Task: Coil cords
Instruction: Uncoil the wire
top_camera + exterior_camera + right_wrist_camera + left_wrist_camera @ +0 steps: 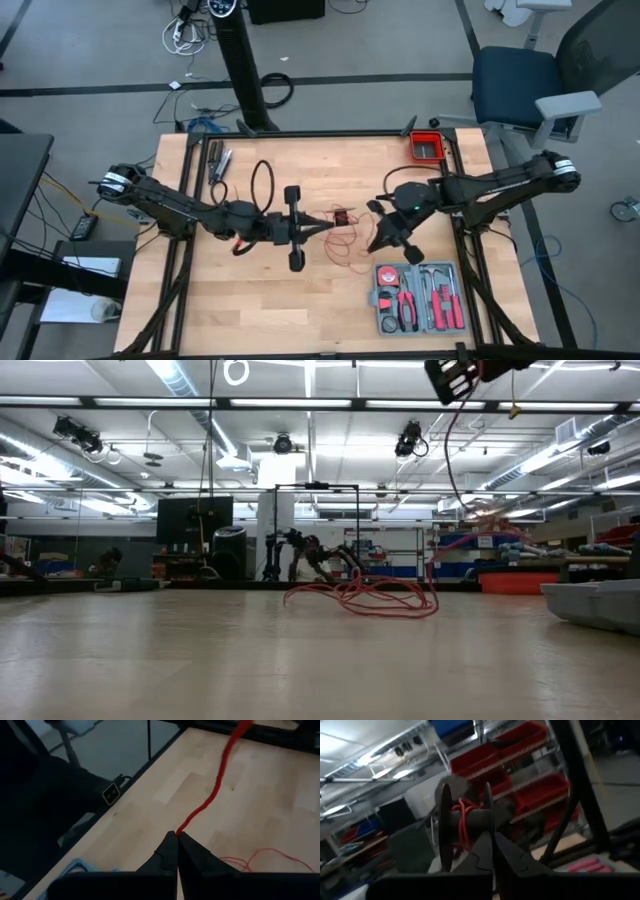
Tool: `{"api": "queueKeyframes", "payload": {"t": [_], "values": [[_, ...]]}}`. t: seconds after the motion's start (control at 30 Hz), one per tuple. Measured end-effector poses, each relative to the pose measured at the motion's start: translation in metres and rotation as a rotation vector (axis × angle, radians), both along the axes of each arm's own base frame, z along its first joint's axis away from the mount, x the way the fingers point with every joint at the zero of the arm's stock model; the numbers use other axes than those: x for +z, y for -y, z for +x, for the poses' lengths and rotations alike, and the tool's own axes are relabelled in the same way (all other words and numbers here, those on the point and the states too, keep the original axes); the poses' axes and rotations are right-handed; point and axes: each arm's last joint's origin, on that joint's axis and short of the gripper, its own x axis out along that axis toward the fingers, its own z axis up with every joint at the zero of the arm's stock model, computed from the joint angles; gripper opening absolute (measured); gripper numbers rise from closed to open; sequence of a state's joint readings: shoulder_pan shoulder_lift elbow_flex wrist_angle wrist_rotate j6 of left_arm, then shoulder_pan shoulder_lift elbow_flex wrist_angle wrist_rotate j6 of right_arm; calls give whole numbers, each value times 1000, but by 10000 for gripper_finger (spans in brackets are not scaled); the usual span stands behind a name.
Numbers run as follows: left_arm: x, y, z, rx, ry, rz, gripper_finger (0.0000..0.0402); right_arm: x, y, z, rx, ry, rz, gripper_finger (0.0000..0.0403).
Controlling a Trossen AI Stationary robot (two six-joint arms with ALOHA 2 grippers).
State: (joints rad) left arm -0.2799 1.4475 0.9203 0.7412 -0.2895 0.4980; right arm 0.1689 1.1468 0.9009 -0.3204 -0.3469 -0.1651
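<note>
The thin red cord (345, 232) lies mostly as a loose tangle on the wooden table (300, 300), between the two claws, and one strand rises from it straight into the right gripper (177, 836), whose fingers are pressed fully together on that strand. A few turns of the same cord are already wrapped on the dark spool (465, 820), which sits just ahead of the left gripper (493, 840); those fingers are closed tight too, apparently clamped on the spool's rim or core, though the exact contact is hard to make out. The grey tool case (417, 297) sits just in front of and below the right claw, near the table's front edge, and a small red bin (427, 147) is well off beyond it. The likely trouble from here: if the right claw pulls while the heap is snarled, the loops could knot or drag across the table as one mass; slack between claw and spool could let turns slide off the spool's flange; a trailing loop might also catch on the tool case.
</note>
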Motion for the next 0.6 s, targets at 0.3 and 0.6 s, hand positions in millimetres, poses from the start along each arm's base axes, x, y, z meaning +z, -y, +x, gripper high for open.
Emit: {"api": "queueKeyframes", "payload": {"t": [0.3,0.6], "values": [[-17,-8,4,51,-174,-29,3,41,3,-42,-36,221,-30,0],[-27,-8,4,-26,-267,-191,3,66,8,-54,-174,477,-165,0]]}}
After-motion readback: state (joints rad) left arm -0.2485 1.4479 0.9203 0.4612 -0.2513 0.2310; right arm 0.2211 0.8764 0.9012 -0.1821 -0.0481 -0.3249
